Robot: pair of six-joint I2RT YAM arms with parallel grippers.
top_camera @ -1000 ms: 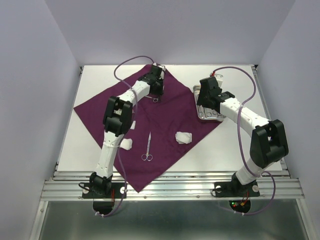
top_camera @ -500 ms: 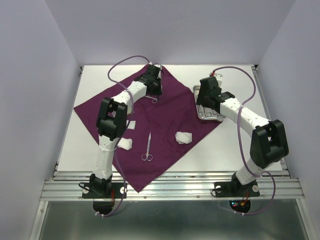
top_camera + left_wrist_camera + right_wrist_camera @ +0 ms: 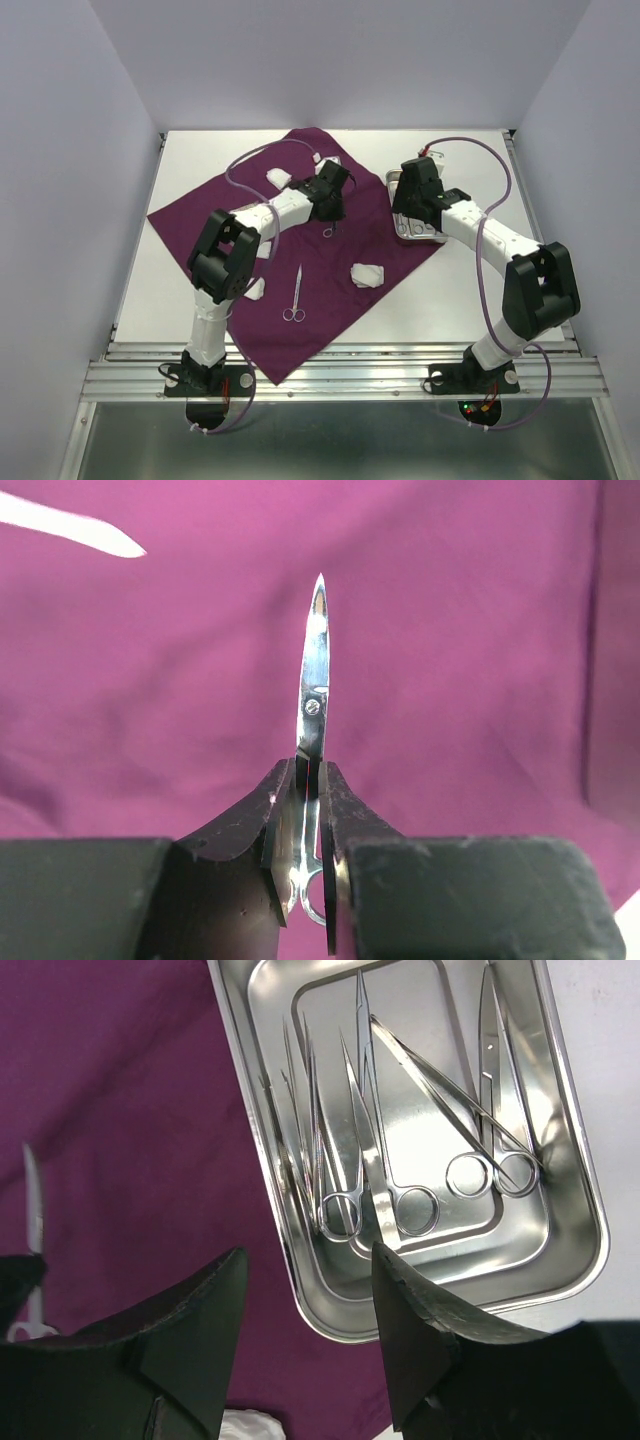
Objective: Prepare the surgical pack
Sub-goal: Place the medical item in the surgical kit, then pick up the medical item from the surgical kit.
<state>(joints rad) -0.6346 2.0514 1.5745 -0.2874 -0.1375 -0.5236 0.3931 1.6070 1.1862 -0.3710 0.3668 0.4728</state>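
Note:
The deep-purple cloth wrap [image 3: 240, 205] lies spread as a diamond on the white table. My left gripper [image 3: 330, 212] hangs over its middle, close to the steel tray [image 3: 418, 239]. It is shut on a pair of silver scissors [image 3: 315, 670], blades pointing away and finger rings hanging below the jaws. My right gripper [image 3: 305, 1290] stands open above the tray's [image 3: 300, 990] near left corner with nothing between its fingers. Several scissor-like instruments [image 3: 375, 1160] lie in the tray. Another pair of scissors [image 3: 296, 293] lies flat on the cloth.
White gauze wads sit on the cloth: one [image 3: 367, 273] near the right edge, one [image 3: 252, 289] by the left arm, one [image 3: 278, 177] at the back. The tray rests on the cloth's right corner. Bare white table surrounds the cloth.
My left arm has swung from the cloth's far corner rightward and nearer, toward the tray, carrying the scissors. A gauze wad at the back now shows. The right arm has hardly moved.

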